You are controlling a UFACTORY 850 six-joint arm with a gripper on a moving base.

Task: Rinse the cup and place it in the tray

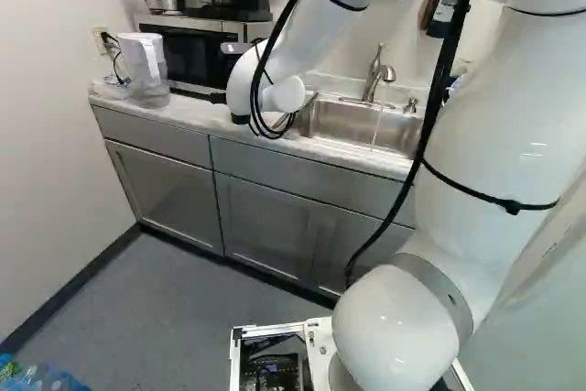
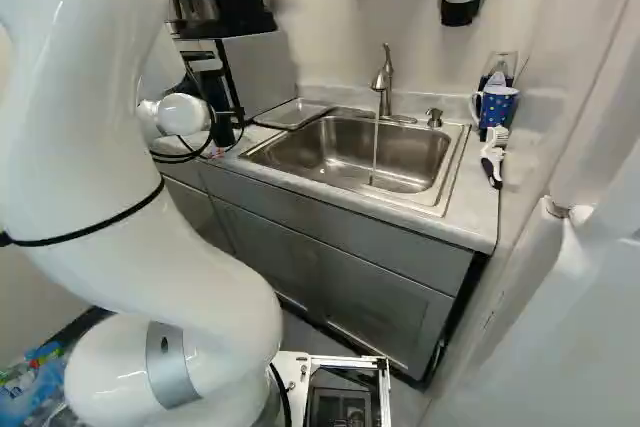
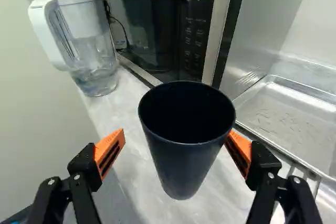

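Left base view: the glossy white arm [image 1: 275, 61] reaches over the pale marbled bench [image 1: 206, 116]; cup and jaws cannot be made out. Right base view: water falls from the brushed-metal faucet [image 2: 384, 82] into the satin steel sink [image 2: 340, 147]. Wrist view: the smooth, dark blue, tapering cup [image 3: 184, 156] stands mouth up on the bench, long axis upright, between the jaws [image 3: 177, 132], found spread wide. The orange slotted pad [image 3: 241, 142] nearer the shallow, shiny metal tray [image 3: 289, 114] is against or just beside the cup's wall; the opposite one is apart. Judgement: closing evenly requires centring first, lest the cup be pushed sideways.
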